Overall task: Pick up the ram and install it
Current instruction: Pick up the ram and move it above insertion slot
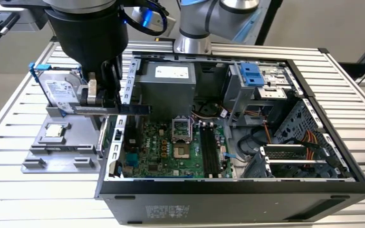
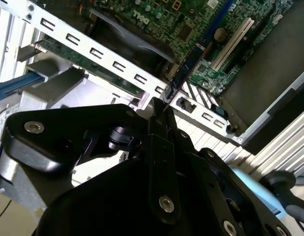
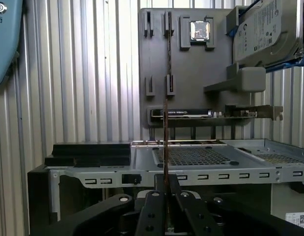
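Observation:
My gripper (image 1: 108, 105) is shut on the ram (image 1: 138, 109), a thin dark stick held level and on edge. It hangs over the computer case's wall at the exterior view's left, between the grey fixture (image 1: 40, 156) and the motherboard (image 1: 163, 149). In the first wrist view the ram (image 3: 166, 137) appears edge-on, rising from between the black fingers (image 3: 154, 206) of the gripper (image 3: 166, 181). The second wrist view has the bluish ram (image 2: 187, 66) reaching out from the gripper (image 2: 159, 105) over the motherboard (image 2: 156, 19). The long black memory slots (image 1: 209, 152) lie near the board's middle.
The open case (image 1: 233, 190) holds a power supply (image 1: 167, 83), an open processor socket (image 1: 181, 127) and a drive cage (image 1: 296, 156). On the fixture sit a silver hard drive (image 1: 62, 92) and a square processor chip (image 1: 55, 130). Slatted table (image 1: 5, 142) surrounds everything.

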### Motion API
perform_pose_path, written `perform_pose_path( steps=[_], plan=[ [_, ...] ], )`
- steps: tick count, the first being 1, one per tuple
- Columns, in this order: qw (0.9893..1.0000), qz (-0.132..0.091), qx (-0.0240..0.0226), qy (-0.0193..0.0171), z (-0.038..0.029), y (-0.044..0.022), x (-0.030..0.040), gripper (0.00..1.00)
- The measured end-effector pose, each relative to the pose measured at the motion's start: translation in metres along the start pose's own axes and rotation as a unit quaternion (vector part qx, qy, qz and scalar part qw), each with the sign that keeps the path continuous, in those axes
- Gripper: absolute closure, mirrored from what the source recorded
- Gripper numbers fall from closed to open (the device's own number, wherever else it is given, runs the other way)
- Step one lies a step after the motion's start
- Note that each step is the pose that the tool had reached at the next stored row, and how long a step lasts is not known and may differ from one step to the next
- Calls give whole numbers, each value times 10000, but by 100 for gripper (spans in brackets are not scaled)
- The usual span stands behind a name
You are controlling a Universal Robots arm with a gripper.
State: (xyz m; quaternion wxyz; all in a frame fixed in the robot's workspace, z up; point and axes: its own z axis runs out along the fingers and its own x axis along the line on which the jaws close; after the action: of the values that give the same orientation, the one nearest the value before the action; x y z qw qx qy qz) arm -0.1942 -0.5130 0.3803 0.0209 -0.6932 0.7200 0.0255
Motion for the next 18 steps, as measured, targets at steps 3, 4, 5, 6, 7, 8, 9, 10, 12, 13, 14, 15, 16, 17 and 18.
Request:
perform_pose_path(
  steps=[3,4,5,6,7,8,9,10,12,13,14,15,16,17,18],
  plan=[
    [10000,43,3,9,0,-40,-2,100],
    [10000,56,4,13,1,-54,-2,100],
    [10000,69,5,16,1,-67,-2,100],
    [10000,82,6,19,1,-80,-3,100],
    [10000,94,7,23,2,-94,-3,100],
    [9999,106,8,25,2,-109,-4,100],
    [9999,119,9,29,2,-123,-4,100],
    [9999,130,10,31,2,-137,-5,100],
    [9999,152,11,36,3,-164,-6,100],
    [9999,162,12,40,3,-177,-6,100],
    [9998,173,13,43,3,-191,-7,100],
    [9998,183,14,45,4,-204,-7,100],
    [9998,193,15,48,4,-218,-8,100],
    [9998,202,15,51,4,-231,-8,100],
    [9998,212,16,54,4,-246,-9,100]
  ],
)
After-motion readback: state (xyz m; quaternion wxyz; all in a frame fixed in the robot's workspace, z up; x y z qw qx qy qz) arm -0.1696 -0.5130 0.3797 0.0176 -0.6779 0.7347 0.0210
